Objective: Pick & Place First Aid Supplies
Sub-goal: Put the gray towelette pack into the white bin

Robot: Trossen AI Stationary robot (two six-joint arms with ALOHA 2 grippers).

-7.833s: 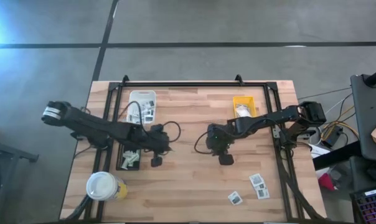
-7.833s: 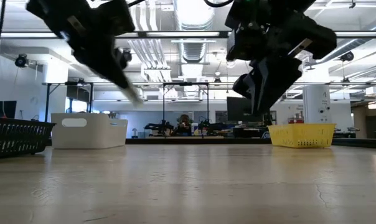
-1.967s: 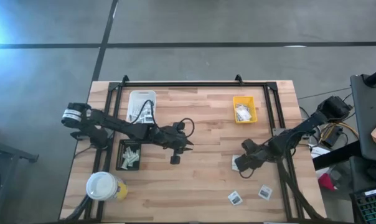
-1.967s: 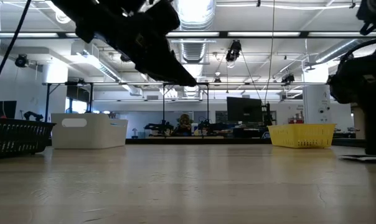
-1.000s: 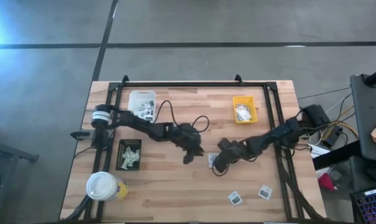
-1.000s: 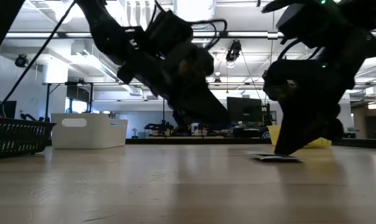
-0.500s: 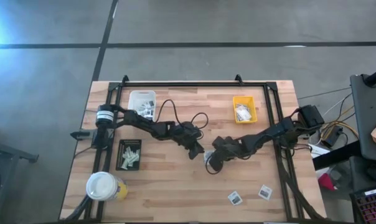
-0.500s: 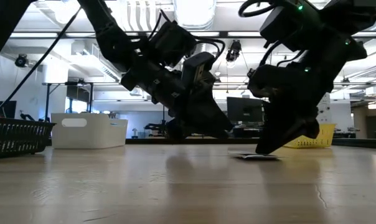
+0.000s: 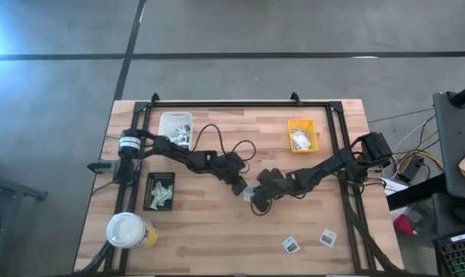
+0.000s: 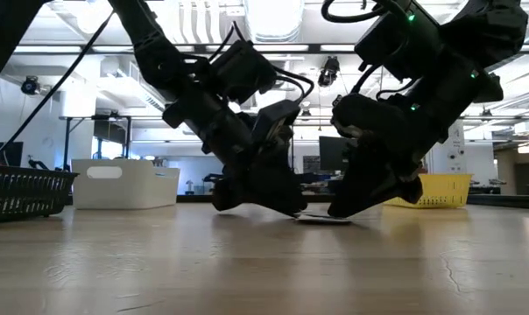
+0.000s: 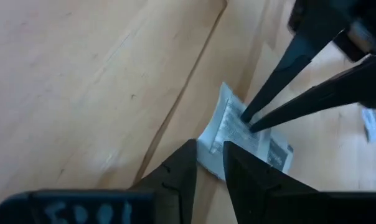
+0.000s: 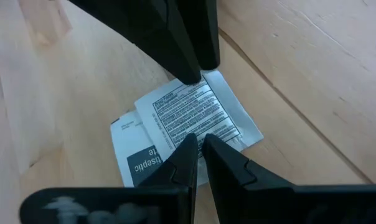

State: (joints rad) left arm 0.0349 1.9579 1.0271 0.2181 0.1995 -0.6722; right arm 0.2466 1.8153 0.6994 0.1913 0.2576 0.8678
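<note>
Mid-bench, both grippers meet over one packet [image 12: 194,127] lying flat on the wood: a handover. The right gripper [image 12: 197,144] pins it, fingers nearly closed on its edge; the left gripper [image 11: 208,153] has yet to close on the opposite, lifted edge (a narrow gap). Next: left closes, right lets go, left lifts. Only the high view shows two more packets [image 9: 291,245] near the front edge.

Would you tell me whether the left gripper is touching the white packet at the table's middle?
Touching. In the left wrist view, the left gripper has its fingertips on the raised edge of the white packet; the right wrist view shows those dark fingers meeting the packet's far edge.
</note>
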